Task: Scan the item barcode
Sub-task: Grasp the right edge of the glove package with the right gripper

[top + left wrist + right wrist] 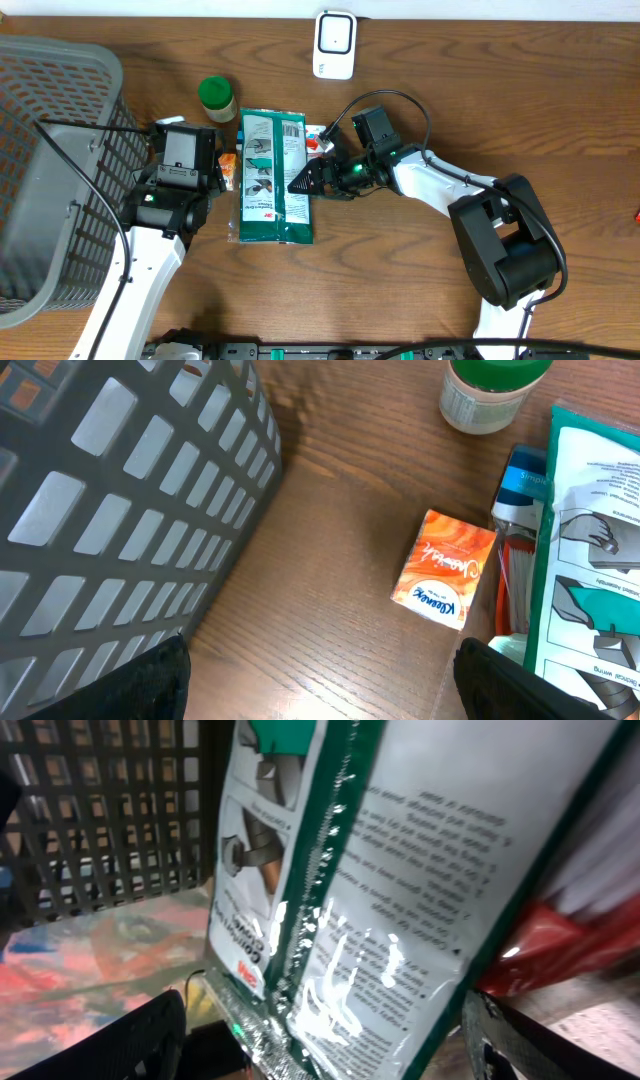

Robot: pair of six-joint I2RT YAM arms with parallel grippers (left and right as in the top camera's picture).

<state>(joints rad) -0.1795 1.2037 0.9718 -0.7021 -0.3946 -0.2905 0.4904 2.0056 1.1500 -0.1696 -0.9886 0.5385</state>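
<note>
I work at what looks like a shop checkout: white scanner [334, 44] upper centre, grey basket [50, 150] far left, green packet [271, 178] and jar [216, 99] on my wooden table [400, 280].

glossy plastic packet [272, 180]; matt wood-grain table [400, 290]; plastic mesh basket [50, 130].

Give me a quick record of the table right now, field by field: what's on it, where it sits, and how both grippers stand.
scanner: white scanner, at the far edge of the table
packet: green and white packet, lying flat mid-table
jar: green-lidded jar, upright, beside the packet's far left corner
tissue pack: orange Kleenex pack, flat, just left of the packet
basket: grey basket, on the left side
left gripper: left gripper, jaws open, empty, between basket and Kleenex pack
right gripper: right gripper, jaws open, at the packet's right edge
</note>
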